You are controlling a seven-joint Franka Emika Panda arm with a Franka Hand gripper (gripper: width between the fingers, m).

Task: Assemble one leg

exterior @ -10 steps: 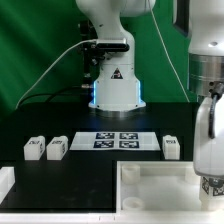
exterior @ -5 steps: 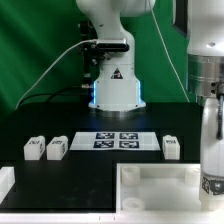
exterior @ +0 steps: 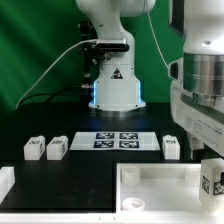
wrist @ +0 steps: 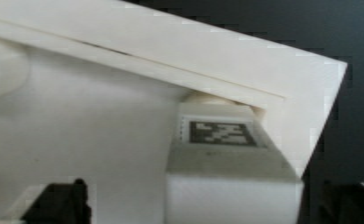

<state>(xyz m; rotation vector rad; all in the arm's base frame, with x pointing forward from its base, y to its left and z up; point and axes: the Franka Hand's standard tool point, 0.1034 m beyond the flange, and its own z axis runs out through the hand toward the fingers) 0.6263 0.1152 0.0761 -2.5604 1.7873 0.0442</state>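
Observation:
A white leg [exterior: 212,181] with a black-and-white tag stands at the right corner of the large white tabletop [exterior: 150,172], in the exterior view's lower right. In the wrist view the same leg [wrist: 223,150] runs from the tabletop's raised rim [wrist: 197,60] toward my gripper [wrist: 197,205]. The gripper straddles the leg. A strip of tabletop shows between one finger [wrist: 62,200] and the leg, so the jaws stand wider than the leg. My arm's hand [exterior: 200,100] hangs above the leg.
Two more legs [exterior: 35,148] [exterior: 57,148] lie at the exterior view's left and one [exterior: 171,147] at the right. The marker board [exterior: 118,140] lies between them. The arm's base [exterior: 112,85] stands behind. A white part [exterior: 5,182] sits at the left edge.
My hand has opened and turned above the tabletop's right corner. The leg's tag still shows below it.

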